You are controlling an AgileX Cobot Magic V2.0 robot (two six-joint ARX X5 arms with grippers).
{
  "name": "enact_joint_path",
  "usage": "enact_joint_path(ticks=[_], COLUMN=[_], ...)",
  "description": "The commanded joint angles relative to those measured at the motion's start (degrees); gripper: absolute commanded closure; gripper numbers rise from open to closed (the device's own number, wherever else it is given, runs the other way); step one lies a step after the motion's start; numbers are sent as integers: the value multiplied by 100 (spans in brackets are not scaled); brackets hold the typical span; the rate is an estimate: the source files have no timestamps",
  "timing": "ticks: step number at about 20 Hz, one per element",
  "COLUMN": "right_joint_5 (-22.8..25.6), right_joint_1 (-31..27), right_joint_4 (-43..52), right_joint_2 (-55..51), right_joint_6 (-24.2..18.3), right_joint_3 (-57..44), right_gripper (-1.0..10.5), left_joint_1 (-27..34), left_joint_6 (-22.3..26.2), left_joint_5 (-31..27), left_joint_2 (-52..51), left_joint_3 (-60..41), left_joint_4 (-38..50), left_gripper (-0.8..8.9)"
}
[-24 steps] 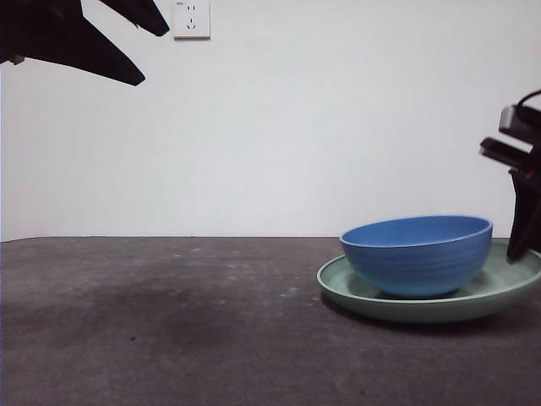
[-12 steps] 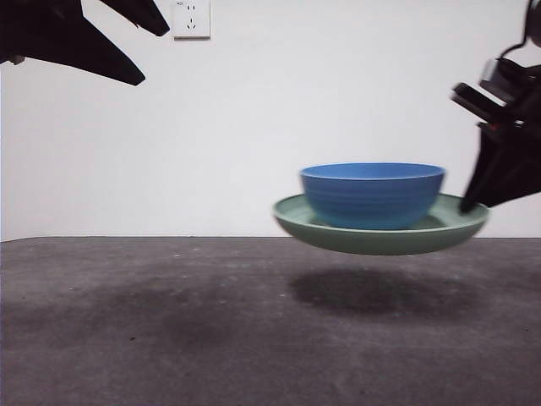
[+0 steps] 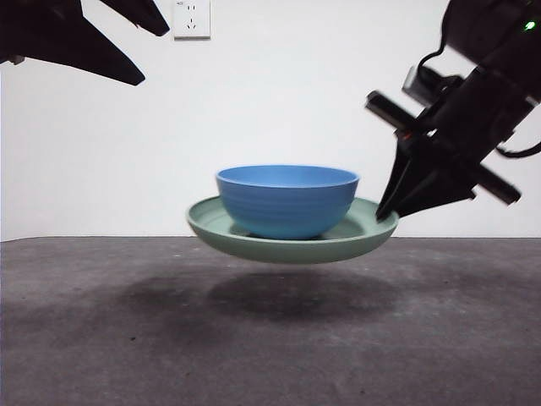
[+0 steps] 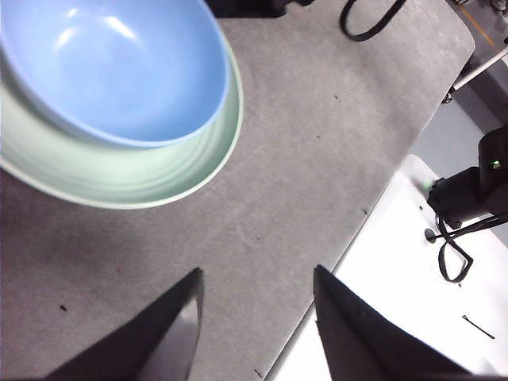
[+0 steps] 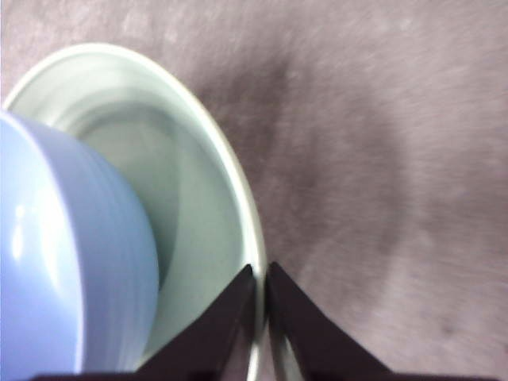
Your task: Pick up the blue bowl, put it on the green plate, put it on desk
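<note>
Start with the desk [image 3: 101,338]: it fills the whole lower part of the front view, bare and dark, with nothing standing between the load and the surface. A soft shadow lies on it directly under the load, so your way down looks unobstructed.

Above it, the green plate [image 3: 254,241] hangs in mid-air at centre frame, roughly level, clear of the desk. The blue bowl [image 3: 286,203] sits upright inside it, toward the plate's middle.

Your right gripper [image 3: 390,213] comes in from the upper right of the front view and is pinched tight on the plate's right-hand rim; its wrist view shows both jaws closed over that edge. All the weight hangs away from the grip, so I'd judge a tilt could slide the bowl.

Your left gripper [image 4: 254,317] waits at the upper left of the front view, jaws apart, holding nothing, well clear of the plate.
</note>
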Motion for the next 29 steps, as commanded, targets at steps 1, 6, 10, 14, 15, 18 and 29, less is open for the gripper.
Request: enact_joint_path(ticks=[1, 6, 10, 14, 15, 18, 29], right_joint_5=[4, 96, 107, 109, 109, 109, 468], right_joint_1=[122, 269, 319, 321, 321, 323, 306], right_joint_4=[205, 621, 675, 675, 673, 675, 173], right_joint_2=[299, 841, 1178, 1281, 1276, 1266, 74], right_joint_6=[254, 444, 448, 411, 409, 409, 20], right_joint_3=[120, 120, 120, 120, 120, 120, 120], right_gripper=[935, 935, 935, 935, 935, 908, 772], left_joint_1=[-42, -42, -42, -42, -42, -42, -39], left_joint_6=[26, 28, 28, 28, 28, 28, 31], left_joint_5=[35, 35, 35, 35, 35, 35, 33], left_joint_2=[22, 22, 22, 22, 22, 22, 22], left_joint_3=[59, 59, 59, 59, 59, 59, 59], left_joint_4=[24, -22, -68, -101, -98, -98, -96], left_gripper=[592, 592, 592, 592, 592, 592, 592])
